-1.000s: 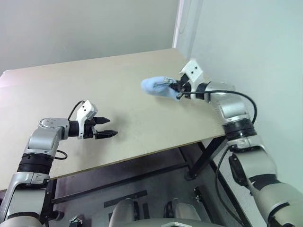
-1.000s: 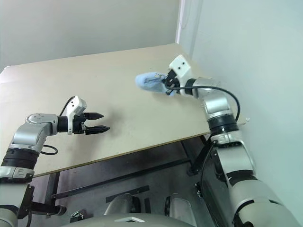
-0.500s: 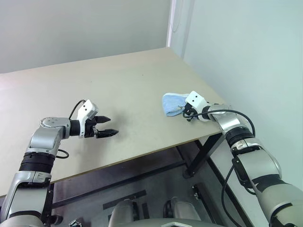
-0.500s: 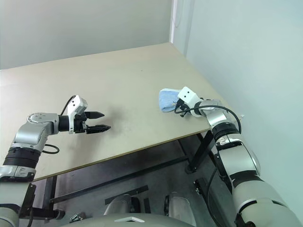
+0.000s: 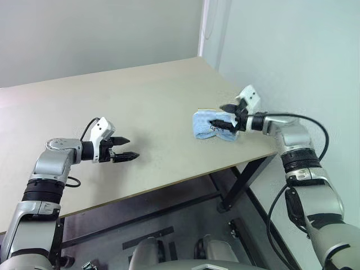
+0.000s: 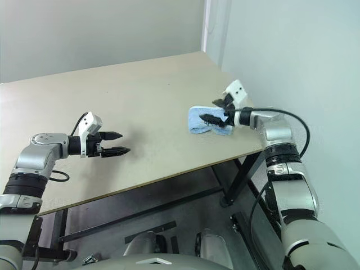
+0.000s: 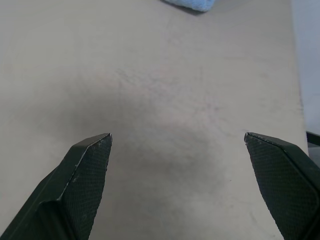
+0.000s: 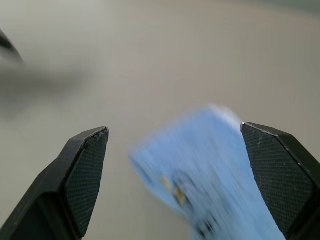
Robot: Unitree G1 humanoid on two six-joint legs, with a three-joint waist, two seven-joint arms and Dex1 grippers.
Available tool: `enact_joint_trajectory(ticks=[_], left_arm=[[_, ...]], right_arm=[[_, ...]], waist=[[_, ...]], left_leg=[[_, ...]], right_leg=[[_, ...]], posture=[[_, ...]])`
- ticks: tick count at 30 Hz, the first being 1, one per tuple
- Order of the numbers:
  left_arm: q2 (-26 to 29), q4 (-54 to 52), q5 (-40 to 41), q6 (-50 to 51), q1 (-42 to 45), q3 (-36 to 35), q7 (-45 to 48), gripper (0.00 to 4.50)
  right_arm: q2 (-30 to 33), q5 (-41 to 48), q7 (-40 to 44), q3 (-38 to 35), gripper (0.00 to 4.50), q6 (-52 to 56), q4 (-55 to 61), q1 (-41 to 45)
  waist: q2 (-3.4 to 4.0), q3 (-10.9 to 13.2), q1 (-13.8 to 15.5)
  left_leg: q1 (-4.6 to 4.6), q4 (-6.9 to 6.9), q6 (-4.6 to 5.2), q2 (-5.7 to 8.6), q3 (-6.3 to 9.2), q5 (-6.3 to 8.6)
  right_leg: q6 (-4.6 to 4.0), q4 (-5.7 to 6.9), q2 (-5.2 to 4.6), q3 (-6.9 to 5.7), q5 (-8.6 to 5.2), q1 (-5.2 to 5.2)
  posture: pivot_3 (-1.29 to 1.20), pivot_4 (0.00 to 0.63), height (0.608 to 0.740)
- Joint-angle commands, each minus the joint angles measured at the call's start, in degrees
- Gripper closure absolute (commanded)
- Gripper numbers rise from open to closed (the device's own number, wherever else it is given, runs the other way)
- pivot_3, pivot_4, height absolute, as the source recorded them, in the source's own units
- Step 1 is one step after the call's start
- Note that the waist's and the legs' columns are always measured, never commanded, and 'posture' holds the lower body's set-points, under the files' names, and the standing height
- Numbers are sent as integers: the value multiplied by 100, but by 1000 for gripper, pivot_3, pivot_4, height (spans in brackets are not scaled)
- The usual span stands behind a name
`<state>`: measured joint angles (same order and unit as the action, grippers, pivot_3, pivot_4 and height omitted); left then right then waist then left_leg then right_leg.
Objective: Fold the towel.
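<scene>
One towel (image 5: 212,125) — one table (image 5: 140,107)

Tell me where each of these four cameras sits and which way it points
Left eye, right eye: on the head, looking forward and down at the table, towel, both arms, left tool and right tool.
Left wrist: looks along its open fingers at bare tabletop and the towel's edge.
Right wrist: looks between open fingers down on the towel.
Shared: all four show the towel on the table.
</scene>
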<state>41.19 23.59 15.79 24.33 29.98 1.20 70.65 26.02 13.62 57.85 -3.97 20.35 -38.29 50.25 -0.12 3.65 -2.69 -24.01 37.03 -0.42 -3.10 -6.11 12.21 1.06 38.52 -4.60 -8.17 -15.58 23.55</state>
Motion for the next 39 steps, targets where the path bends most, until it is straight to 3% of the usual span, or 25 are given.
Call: enact_joint_trajectory(ticks=[1,4,7,17,22,26,29,31,34,36,39], left_arm=[[57,-103,90,-33,150,-147,9,0],[10,-239,112,7,84,-149,-28,0],[0,-383,143,69,23,-166,-68,0],[128,-404,217,98,71,-318,-166,0],[131,-394,208,82,86,-325,-187,0],[78,-313,187,41,139,-298,-181,0],[8,-200,183,-1,225,-283,-174,0],[-23,-95,171,-66,287,-272,-126,0],[-244,248,196,-342,524,-369,-200,0],[-460,631,201,-681,729,-403,-174,0],[-577,1050,129,-962,886,-301,73,0]], right_arm=[[-287,135,-835,-441,32,-285,-1044,656],[-507,-130,-1736,-547,32,-1050,-2240,1068],[-687,-244,-2077,-606,32,-1590,-2968,1142],[-1212,-1461,-3155,136,32,-2146,-3782,554],[-1158,-1596,-3162,136,32,-2199,-3786,576],[-935,-1256,-2522,-182,32,-2281,-3556,907],[-691,-683,-1293,-532,32,-1881,-3043,1133],[-482,-262,-339,-560,32,-1387,-2030,930],[196,774,1042,-352,32,189,926,-213],[705,1272,1400,-278,32,1009,2424,-926],[1248,1529,1457,-221,32,1611,3480,-1571]], waist=[[0,0,1],[0,0,12],[0,0,28],[1,0,2],[0,0,18],[1,0,17],[2,2,14],[3,2,11],[3,2,80],[2,1,191],[2,2,169]], left_leg=[[4,0,-1,0,0,0],[12,0,-3,-1,1,1],[9,-2,-2,1,0,1],[1,-4,4,5,-6,2],[46,-3,2,4,-4,3],[48,-2,2,5,-4,3],[43,-5,3,6,-5,3],[42,-9,4,6,-7,3],[35,-14,4,4,4,3],[24,-13,10,6,13,8],[14,-9,17,6,5,15]], right_leg=[[-1,0,1,0,2,-2],[3,-1,3,1,2,-6],[-3,-4,1,2,5,-8],[-6,-1,2,9,8,0],[16,-4,-2,10,-4,-43],[17,-4,-4,11,-3,-45],[7,-4,-2,14,3,-40],[1,-5,0,15,7,-37],[-1,-11,1,12,7,-33],[1,-23,-1,4,6,-32],[1,-32,-4,4,6,-22]], posture=[[0,0,735],[0,0,735],[0,0,735],[0,0,735],[0,0,735],[0,0,735],[0,0,735],[0,0,735],[0,0,735],[0,0,735],[0,0,735]])
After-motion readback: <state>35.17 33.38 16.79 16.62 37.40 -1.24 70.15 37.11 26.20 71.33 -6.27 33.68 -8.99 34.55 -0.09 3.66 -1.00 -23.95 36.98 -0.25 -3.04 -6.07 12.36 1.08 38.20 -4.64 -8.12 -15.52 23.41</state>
